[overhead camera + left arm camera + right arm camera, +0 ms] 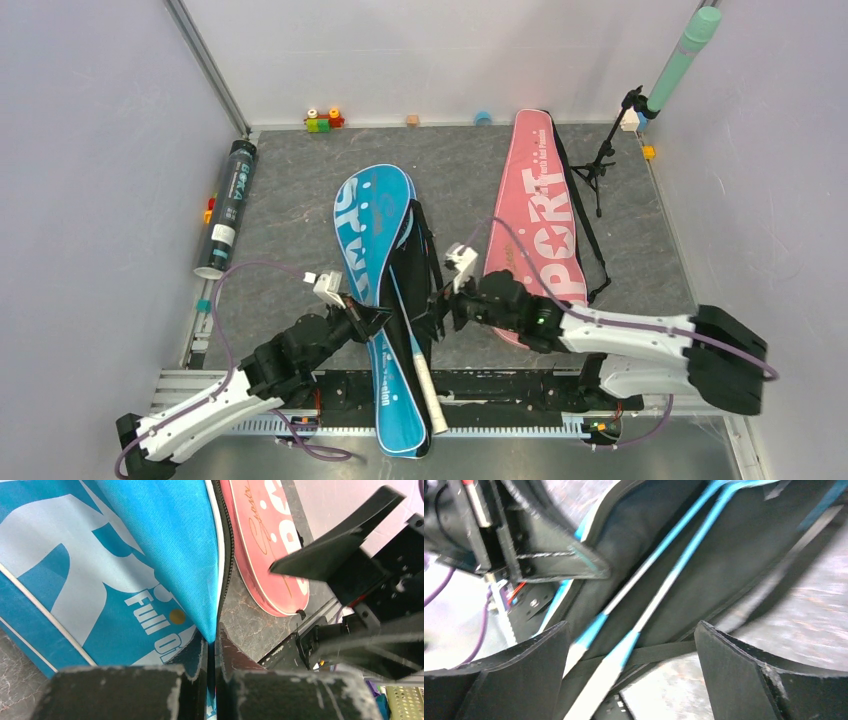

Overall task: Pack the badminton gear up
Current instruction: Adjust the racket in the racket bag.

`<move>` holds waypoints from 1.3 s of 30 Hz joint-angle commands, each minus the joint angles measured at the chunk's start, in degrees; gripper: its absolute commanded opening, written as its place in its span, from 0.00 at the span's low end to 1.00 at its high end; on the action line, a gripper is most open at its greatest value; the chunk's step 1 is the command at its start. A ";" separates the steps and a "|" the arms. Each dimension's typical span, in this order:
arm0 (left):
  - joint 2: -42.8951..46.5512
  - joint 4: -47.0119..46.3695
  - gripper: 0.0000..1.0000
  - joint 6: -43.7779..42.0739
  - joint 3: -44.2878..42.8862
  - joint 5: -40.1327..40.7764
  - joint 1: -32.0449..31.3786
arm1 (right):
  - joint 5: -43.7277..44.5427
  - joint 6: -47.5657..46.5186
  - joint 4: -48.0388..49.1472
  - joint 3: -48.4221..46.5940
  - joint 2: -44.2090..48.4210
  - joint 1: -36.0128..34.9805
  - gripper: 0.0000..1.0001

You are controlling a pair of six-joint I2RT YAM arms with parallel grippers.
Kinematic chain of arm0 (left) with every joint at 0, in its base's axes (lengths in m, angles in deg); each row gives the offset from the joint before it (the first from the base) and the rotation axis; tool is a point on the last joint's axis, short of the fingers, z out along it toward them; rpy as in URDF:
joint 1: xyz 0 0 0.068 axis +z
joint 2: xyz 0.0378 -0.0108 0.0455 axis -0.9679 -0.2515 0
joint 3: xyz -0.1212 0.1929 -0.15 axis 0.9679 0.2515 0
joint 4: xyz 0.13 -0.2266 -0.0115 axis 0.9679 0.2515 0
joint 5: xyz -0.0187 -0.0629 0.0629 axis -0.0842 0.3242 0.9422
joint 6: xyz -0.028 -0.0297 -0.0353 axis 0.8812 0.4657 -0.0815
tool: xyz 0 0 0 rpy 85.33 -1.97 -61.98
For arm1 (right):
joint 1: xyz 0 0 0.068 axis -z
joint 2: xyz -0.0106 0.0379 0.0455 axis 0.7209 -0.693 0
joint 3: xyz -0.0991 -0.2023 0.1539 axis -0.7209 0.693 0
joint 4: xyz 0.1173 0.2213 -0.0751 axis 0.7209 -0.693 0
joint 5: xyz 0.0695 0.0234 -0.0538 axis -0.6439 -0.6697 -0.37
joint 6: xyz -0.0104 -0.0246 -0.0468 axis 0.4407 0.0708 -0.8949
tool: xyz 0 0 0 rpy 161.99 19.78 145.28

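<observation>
The blue "SPORT" bag [365, 230] lies open in the middle of the table, its black inside [408, 290] showing. Two blue rackets [664, 575] lie in it, their white handles [428, 385] pointing toward the near edge. My left gripper [377, 318] is shut on the edge of the bag's blue flap [165, 555] and holds it up. My right gripper [440, 308] is open just above the racket shafts, with nothing between its fingers [744, 675]. The pink bag [535, 215] lies flat to the right. The dark tube [228, 205] lies at the left wall. No shuttlecocks are in view.
A small black tripod stand [598, 165] is at the back right, beside a green cylinder [682, 55] leaning on the wall. Small coloured blocks [322, 120] line the back edge. The black rail [500, 385] runs along the near edge by the arm bases.
</observation>
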 commanded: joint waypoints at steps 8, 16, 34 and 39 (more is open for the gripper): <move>0.86 -7.55 0.02 1.91 -0.17 -0.64 -0.24 | 11.33 8.09 8.84 16.68 7.66 6.30 0.98; -5.05 -13.65 0.02 2.51 0.12 -4.32 -0.25 | 9.61 9.35 21.14 10.77 -11.65 7.29 0.95; -4.05 -16.72 0.02 3.40 2.73 -5.35 -0.25 | -6.29 8.93 40.11 -4.34 -39.20 7.51 0.24; -1.33 -13.03 0.02 2.72 1.59 -3.92 -0.25 | 1.65 -1.92 32.06 -4.31 -33.11 7.51 0.00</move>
